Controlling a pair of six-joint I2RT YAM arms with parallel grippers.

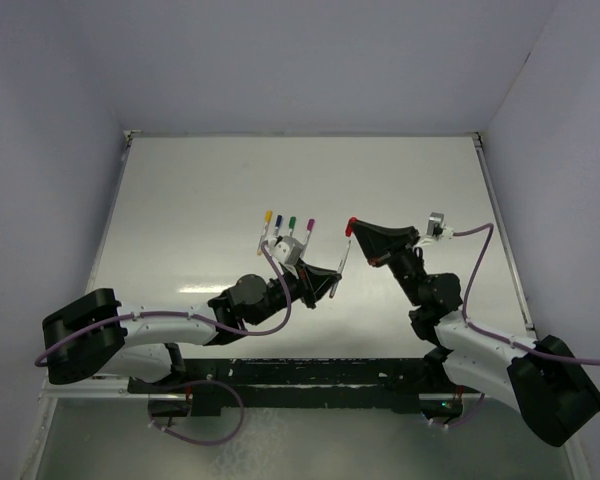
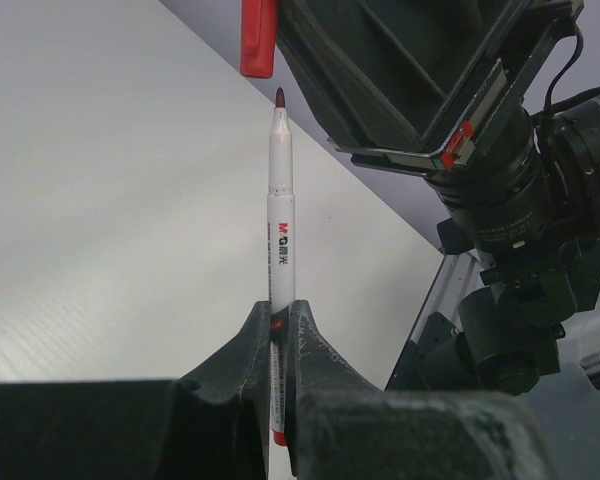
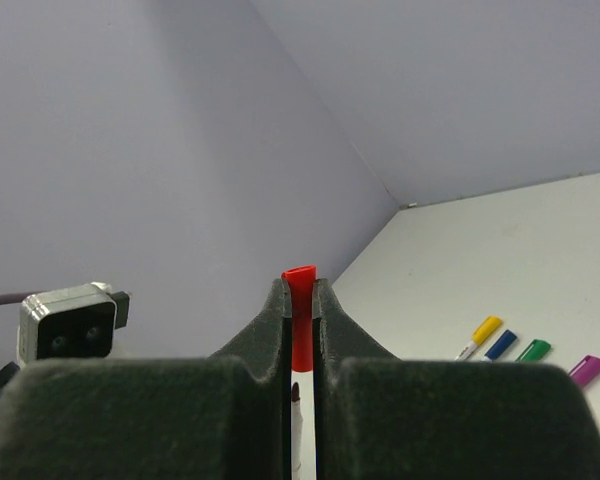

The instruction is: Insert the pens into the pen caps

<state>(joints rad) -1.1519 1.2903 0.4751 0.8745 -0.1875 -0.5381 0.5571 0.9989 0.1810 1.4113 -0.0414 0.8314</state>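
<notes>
My left gripper (image 1: 335, 283) is shut on a white pen (image 1: 342, 262) with a red end, holding it low on the barrel (image 2: 280, 215) with the dark red tip pointing up. My right gripper (image 1: 356, 229) is shut on the red cap (image 1: 351, 225). In the left wrist view the red cap (image 2: 258, 40) hangs just above and slightly left of the pen tip, with a small gap between them. In the right wrist view the red cap (image 3: 300, 310) sits between my fingers, and the pen tip (image 3: 296, 400) shows just below it.
Four pens lie side by side on the table behind my left gripper, wearing the yellow cap (image 1: 268, 214), blue cap (image 1: 280, 216), green cap (image 1: 293, 219) and purple cap (image 1: 310, 222). They also show in the right wrist view, the yellow one (image 3: 487, 328) leftmost. Purple walls enclose the white table (image 1: 200, 200).
</notes>
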